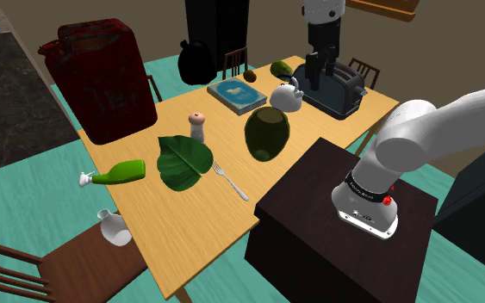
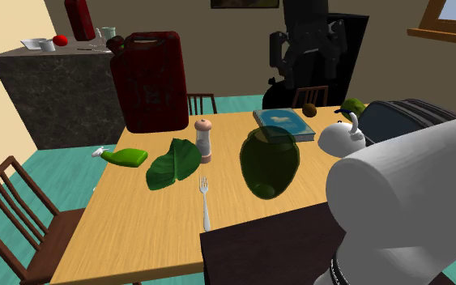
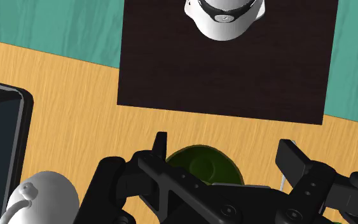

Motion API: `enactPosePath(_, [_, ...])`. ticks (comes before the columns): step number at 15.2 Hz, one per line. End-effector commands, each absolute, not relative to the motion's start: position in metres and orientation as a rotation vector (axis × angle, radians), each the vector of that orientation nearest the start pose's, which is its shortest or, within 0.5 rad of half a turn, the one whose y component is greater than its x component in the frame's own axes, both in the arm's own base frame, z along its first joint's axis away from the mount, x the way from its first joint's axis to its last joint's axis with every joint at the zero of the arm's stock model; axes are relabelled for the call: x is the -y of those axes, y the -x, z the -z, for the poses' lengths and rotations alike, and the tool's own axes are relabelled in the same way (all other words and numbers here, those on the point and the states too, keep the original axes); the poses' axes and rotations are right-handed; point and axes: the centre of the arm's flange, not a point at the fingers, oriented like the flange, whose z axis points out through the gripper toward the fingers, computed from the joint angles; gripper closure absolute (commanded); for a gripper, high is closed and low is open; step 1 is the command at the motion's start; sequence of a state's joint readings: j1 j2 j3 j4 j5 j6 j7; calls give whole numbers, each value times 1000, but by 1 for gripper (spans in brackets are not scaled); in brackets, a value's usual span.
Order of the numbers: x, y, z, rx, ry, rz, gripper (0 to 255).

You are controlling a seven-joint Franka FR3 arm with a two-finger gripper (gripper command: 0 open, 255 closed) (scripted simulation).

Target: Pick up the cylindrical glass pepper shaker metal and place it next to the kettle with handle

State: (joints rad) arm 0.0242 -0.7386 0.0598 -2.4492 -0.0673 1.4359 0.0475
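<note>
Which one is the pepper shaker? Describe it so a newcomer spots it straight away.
Start at the big dark red canister on the wooden table. Near it, next to the large green leaf, stands the pepper shaker: the only small upright pale cylinder with a pinkish cap.

Teal floor under a light wooden table; dark wooden chairs around it, speckled counter by a tan wall.

A glossy white rounded arm with a black band, a red dot and an all-black claw.
</note>
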Motion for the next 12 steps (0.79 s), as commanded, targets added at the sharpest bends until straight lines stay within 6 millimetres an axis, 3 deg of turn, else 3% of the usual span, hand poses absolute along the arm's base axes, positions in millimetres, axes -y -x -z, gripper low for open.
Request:
enactPosePath(1, [-20, -295, -524, 25, 3235, -438, 0])
enactPosePath(12, [-55, -409, -451, -38, 3191, -393, 0])
